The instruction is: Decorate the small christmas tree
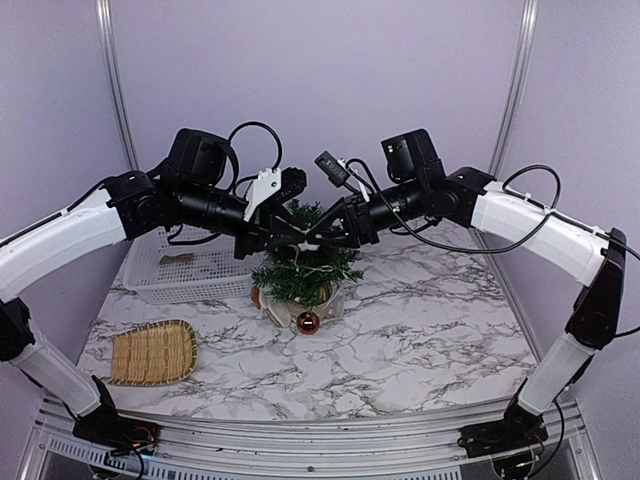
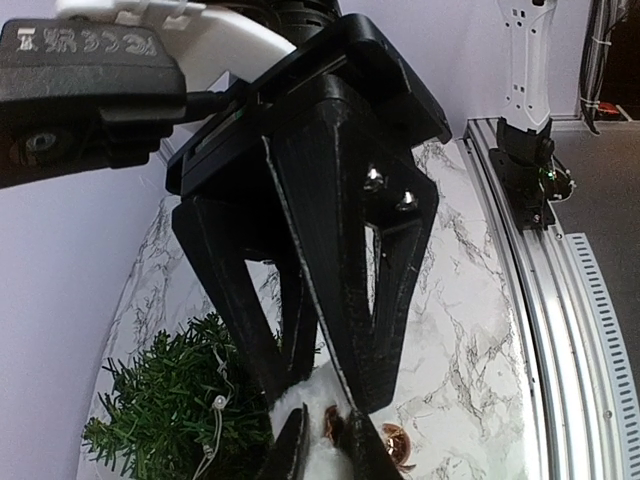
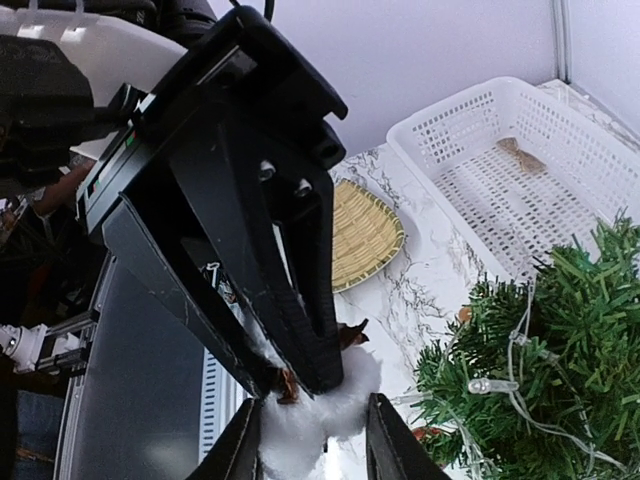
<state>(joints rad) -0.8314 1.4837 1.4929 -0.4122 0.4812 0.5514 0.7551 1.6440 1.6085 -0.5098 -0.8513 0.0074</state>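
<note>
1. Grey-veined white marble desk (image 1: 420,340), lilac walls (image 1: 330,70) behind.
2. The small christmas tree (image 1: 300,272) stands mid-desk, just beside a white basket (image 1: 190,272).
3. Left jaws, nearly closed, pinch a fluffy white tuft (image 3: 335,395); right jaws straddle it, grip unclear.

Light: bright, even, diffuse; shadows faint.
Top cam: fisheye bend at edges.
Wrist cams: foreground soft; white tuft (image 3: 310,420) blown out.
</note>
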